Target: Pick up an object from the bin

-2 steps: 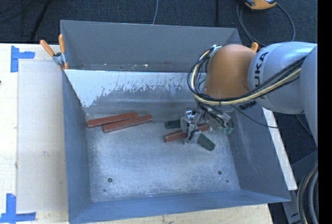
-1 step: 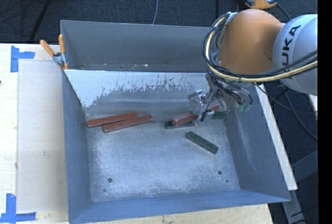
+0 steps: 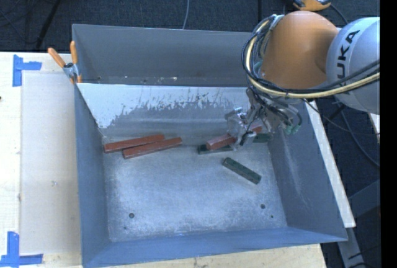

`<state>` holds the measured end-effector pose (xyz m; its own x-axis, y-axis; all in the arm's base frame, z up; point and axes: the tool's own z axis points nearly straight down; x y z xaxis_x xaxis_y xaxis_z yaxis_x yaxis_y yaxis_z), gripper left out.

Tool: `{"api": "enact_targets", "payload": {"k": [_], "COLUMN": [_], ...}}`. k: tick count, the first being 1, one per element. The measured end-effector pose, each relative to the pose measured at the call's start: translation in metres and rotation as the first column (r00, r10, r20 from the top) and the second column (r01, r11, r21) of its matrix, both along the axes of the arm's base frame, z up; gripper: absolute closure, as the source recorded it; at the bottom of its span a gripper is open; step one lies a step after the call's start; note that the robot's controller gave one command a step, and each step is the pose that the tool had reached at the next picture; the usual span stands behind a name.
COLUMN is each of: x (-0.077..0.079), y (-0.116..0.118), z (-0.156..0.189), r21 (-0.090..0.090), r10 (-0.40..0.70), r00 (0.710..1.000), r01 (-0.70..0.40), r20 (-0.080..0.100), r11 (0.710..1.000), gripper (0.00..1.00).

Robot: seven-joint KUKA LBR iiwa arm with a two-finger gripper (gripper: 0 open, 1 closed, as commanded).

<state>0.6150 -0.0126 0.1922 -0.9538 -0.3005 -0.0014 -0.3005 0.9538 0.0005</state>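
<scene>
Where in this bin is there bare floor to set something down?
The front floor is bare, below the two long red-brown sticks and the dark green bar. Crowded at right-centre: the tool hangs by a short red-brown stick.

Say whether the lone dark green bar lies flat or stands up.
Flat: the dark green bar lies lengthwise on the bin floor.

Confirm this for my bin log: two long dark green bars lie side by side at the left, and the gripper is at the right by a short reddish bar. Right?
Not quite: the camera view shows the two long bars at the left are reddish-brown, not dark green. The rest stands: the gripper is at the right by the short reddish bar.
</scene>
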Motion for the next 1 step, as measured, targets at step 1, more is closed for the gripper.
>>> {"api": "enact_targets", "payload": {"k": [1], "x": [-0.0044], "y": [-0.0005], "z": [0.0242], "r21": [0.000], "r10": [-0.017], "r00": [1.000], "r01": [0.017], "r20": [-0.001], "r11": [1.000], "gripper": [1.00]}}
